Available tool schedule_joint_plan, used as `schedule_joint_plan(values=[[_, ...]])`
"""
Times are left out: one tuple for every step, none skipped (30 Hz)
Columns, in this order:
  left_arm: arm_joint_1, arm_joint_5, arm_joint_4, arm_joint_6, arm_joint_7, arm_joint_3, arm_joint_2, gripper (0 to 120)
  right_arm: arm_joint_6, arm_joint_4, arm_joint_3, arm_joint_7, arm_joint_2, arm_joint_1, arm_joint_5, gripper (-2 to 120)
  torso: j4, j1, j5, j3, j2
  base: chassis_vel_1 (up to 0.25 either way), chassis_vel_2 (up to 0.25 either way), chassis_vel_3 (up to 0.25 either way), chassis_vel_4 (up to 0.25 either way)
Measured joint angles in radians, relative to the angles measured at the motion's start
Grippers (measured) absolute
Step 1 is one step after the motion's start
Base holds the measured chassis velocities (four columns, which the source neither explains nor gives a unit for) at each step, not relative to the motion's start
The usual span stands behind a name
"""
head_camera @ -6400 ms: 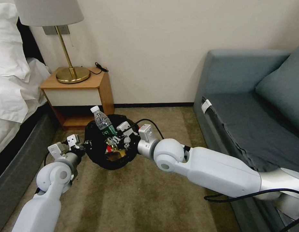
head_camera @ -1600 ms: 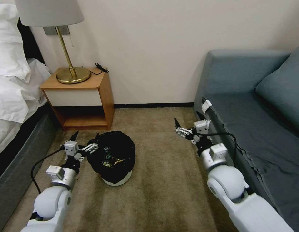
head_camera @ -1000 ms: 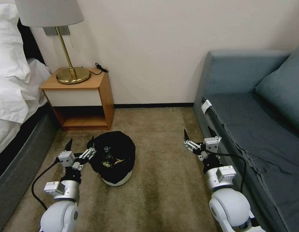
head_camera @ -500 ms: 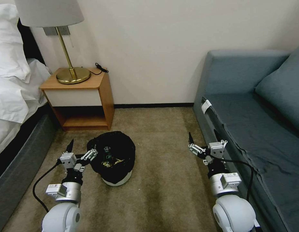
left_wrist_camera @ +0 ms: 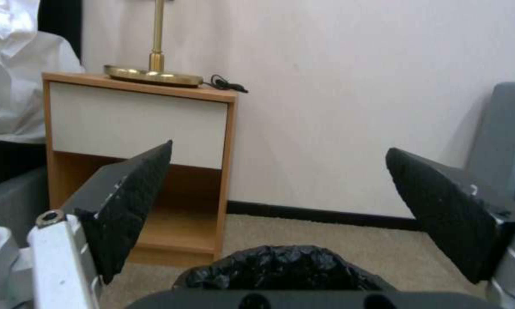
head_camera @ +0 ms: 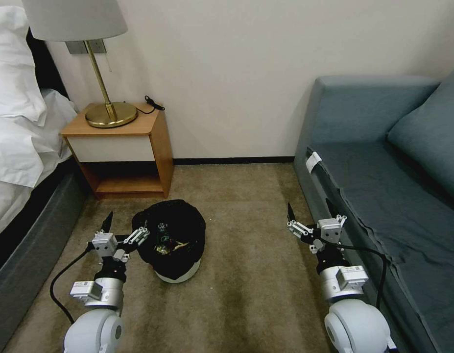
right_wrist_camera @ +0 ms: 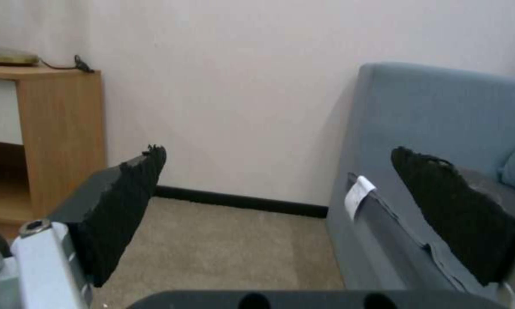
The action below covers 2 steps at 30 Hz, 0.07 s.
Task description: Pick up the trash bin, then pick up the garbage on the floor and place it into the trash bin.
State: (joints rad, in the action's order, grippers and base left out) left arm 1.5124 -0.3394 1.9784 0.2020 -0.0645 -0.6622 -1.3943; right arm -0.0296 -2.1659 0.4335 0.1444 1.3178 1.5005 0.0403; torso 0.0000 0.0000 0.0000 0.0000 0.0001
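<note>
Both end effectors, left (head_camera: 124, 230) and right (head_camera: 311, 217), have been drawn back near, fingers apart and empty. Trash bin (head_camera: 172, 239) was released onto the carpet (head_camera: 246, 274), garbage (head_camera: 165, 241) inside; the task looks finished.

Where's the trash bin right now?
In the head view, the trash bin stands on the carpet, left of centre, before the nightstand, beside the left gripper.

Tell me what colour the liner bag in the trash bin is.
Black and crinkled, over the trash bin's white base; the head view shows it best.
</note>
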Motion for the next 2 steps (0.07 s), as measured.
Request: schedule_joint_plan(values=[[0.001, 0.001, -0.001, 0.001, 0.0, 0.0, 0.0, 100, 0.001, 0.0, 0.0, -0.002, 0.003, 0.002, -0.002, 100, 0.0, 0.0, 0.0, 0.0, 0.0, 0.0, 0.0, 0.0, 0.0], [0.002, 0.002, -0.001, 0.001, 0.0, 0.0, 0.0, 100, 0.001, 0.0, -0.001, -0.004, 0.004, 0.004, -0.004, 100, 0.0, 0.0, 0.0, 0.0, 0.0, 0.0, 0.0, 0.0, 0.0]])
